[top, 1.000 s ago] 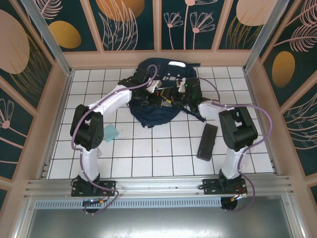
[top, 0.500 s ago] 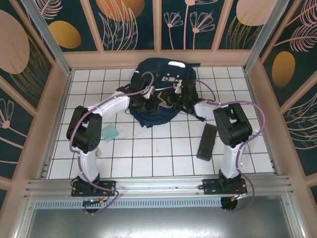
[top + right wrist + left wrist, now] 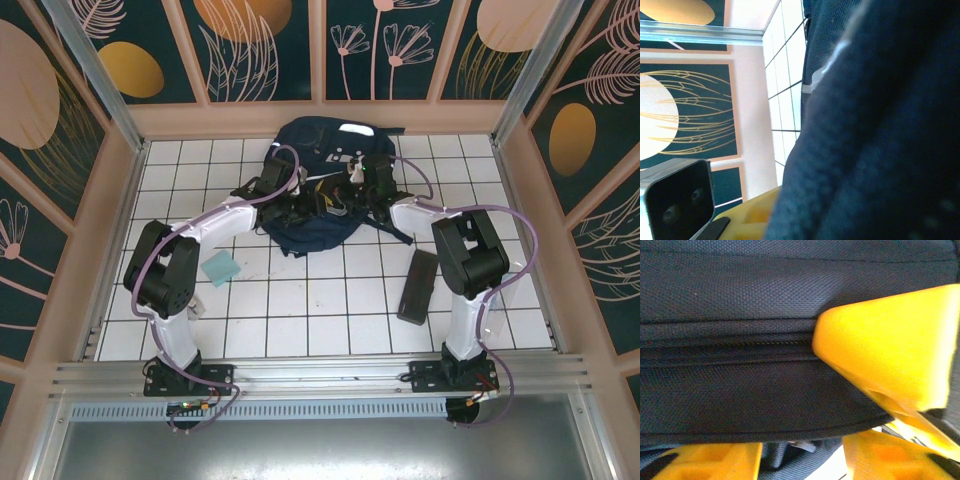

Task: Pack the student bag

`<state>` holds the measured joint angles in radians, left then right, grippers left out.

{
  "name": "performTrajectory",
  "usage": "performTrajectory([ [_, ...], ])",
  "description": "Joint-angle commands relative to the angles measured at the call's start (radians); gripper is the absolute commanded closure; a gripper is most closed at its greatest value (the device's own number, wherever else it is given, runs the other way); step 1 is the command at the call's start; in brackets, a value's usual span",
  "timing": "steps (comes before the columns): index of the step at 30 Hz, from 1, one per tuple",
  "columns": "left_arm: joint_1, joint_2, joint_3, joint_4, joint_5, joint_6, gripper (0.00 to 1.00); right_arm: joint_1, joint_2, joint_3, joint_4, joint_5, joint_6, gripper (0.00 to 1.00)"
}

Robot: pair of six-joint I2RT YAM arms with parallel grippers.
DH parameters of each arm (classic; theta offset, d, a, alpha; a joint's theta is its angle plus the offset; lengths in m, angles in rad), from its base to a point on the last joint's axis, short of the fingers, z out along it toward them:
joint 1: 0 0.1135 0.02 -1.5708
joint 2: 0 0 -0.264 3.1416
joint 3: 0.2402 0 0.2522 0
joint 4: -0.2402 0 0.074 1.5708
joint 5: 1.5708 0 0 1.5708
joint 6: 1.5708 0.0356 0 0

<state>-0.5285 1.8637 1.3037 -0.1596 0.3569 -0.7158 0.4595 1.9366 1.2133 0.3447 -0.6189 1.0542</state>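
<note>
**Both arms at the bag, far centre of the bench**

From above, the bag (image 3: 316,135) is seen lying on the white-tiled bench (image 3: 300,310), at its far centre and close to the back wall (image 3: 320,118). Both arms are bent inward over it. The left end effector (image 3: 303,203) is placed over the bag's left half and the right end effector (image 3: 360,182) over its right half, the two near each other. A black case (image 3: 418,285) is laid on the bench beside the right arm, apart from the bag. A teal sheet (image 3: 220,268) is laid beside the left arm, likewise apart.

In the left wrist view, navy fabric (image 3: 740,290) crossed by a zip line (image 3: 725,347) is seen very close to the lens. One yellow finger (image 3: 890,345) is laid against the fabric at the right end of the zip line, and further yellow parts are seen below a fold of the fabric. Whether the left end effector is released or clenched on the fabric cannot be told.

In the right wrist view, blurred navy fabric lies right against the lens, with a yellow edge (image 3: 757,212) seen beneath it at the lower left. The state of the right end effector cannot be told either.
</note>
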Motion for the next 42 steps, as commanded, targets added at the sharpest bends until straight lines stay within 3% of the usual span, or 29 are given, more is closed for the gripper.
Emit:
performTrajectory([
  [1,-0.018,0.046,0.038,0.057,-0.031,-0.021,0.60,0.012,-0.045,0.048,0.060,0.040,0.001,1.00],
  [7,-0.047,0.029,0.063,-0.061,-0.144,0.032,0.65,0.004,-0.044,0.045,0.050,0.059,-0.007,1.00],
  [10,-0.048,0.058,0.077,-0.094,-0.197,0.054,0.58,0.008,-0.053,0.053,0.031,0.074,-0.027,1.00],
  [13,-0.047,0.115,0.125,-0.116,-0.224,0.074,0.58,0.013,-0.076,0.048,0.011,0.088,-0.051,1.00],
  [15,-0.045,0.151,0.169,-0.137,-0.221,0.089,0.74,0.015,-0.092,0.037,-0.002,0.098,-0.065,1.00],
  [18,-0.046,0.152,0.212,-0.194,-0.229,0.126,0.90,0.006,-0.113,0.017,-0.024,0.116,-0.087,1.00],
  [20,-0.043,0.128,0.236,-0.248,-0.240,0.159,0.90,-0.004,-0.122,0.004,-0.029,0.119,-0.098,1.00],
  [24,-0.033,0.084,0.305,-0.396,-0.228,0.250,0.78,-0.017,-0.126,0.000,-0.050,0.124,-0.135,1.00],
  [28,-0.028,0.083,0.344,-0.512,-0.227,0.350,0.76,-0.019,-0.120,0.016,-0.069,0.118,-0.174,1.00],
  [32,-0.021,0.119,0.342,-0.558,-0.254,0.431,1.00,-0.019,-0.115,0.023,-0.079,0.111,-0.187,1.00],
  [38,-0.012,0.133,0.373,-0.583,-0.320,0.479,1.00,-0.014,-0.117,0.040,-0.113,0.114,-0.215,1.00],
  [40,-0.008,0.117,0.387,-0.592,-0.354,0.497,0.90,-0.013,-0.118,0.052,-0.135,0.122,-0.237,1.00],
  [42,0.002,0.101,0.394,-0.598,-0.369,0.513,0.86,-0.012,-0.117,0.063,-0.155,0.128,-0.257,1.00],
])
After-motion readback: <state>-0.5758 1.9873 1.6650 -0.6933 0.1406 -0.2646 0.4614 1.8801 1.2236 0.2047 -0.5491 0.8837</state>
